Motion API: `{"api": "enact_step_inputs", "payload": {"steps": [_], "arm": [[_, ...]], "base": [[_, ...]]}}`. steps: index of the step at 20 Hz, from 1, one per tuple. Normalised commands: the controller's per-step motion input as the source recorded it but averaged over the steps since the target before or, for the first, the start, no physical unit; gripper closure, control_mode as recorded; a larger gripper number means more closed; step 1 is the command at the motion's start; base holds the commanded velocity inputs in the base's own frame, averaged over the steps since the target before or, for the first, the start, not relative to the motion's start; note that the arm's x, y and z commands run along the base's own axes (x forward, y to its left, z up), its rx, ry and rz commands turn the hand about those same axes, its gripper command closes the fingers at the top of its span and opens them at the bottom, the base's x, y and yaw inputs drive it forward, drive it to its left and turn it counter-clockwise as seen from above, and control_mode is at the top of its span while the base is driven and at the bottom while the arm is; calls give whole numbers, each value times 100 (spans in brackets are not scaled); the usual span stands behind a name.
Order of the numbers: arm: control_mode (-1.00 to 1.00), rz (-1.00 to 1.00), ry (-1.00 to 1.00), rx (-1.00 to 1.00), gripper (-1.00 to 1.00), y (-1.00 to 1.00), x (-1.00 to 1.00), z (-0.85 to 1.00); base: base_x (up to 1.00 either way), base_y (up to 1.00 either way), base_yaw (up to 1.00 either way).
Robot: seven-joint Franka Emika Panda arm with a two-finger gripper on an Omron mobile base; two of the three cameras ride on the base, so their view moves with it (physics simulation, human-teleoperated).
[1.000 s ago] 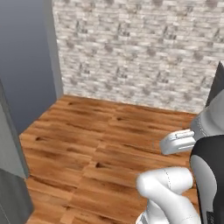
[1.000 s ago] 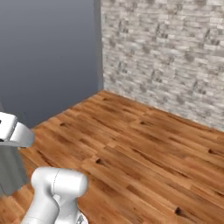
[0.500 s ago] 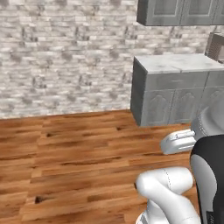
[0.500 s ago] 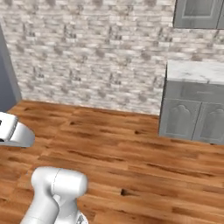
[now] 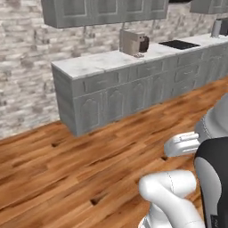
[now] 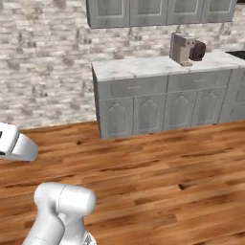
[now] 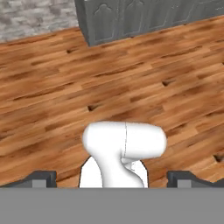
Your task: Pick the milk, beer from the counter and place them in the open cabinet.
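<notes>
The counter [image 5: 102, 62] is a white marble slab over grey drawers and arched doors, standing across the wood floor from me; it also runs along the back of the right base view [image 6: 139, 68]. Its grey doors [image 7: 131, 17] cross the top of the hand view. The milk, the beer and the open cabinet are out of view. My gripper [image 7: 113, 179] points down at the floor, open, its two dark fingertips [image 7: 41, 177] far apart with nothing between them.
A beige coffee machine [image 5: 133, 42] [image 6: 185, 48] stands on the counter, with a black cooktop [image 5: 179, 44] further right. Closed grey wall cabinets [image 5: 102, 11] [image 6: 153, 10] hang above. A stone wall [image 6: 43, 62] lies to the left. Wood floor [image 5: 67, 164] stretches ahead.
The whole picture has swept sideways as the camera turned: the grey panel and bare stone wall gave way to the counter and wall cabinets. The arm keeps its pose, gripper still open.
</notes>
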Motion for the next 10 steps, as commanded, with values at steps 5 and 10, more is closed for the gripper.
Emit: {"api": "enact_step_inputs", "payload": {"steps": [5, 10], "arm": [[100, 0, 0, 0, -100, 0, 0, 0], [100, 0, 0, 0, -100, 0, 0, 0]], "base": [[0, -41, -68], [0, -35, -65]]}}
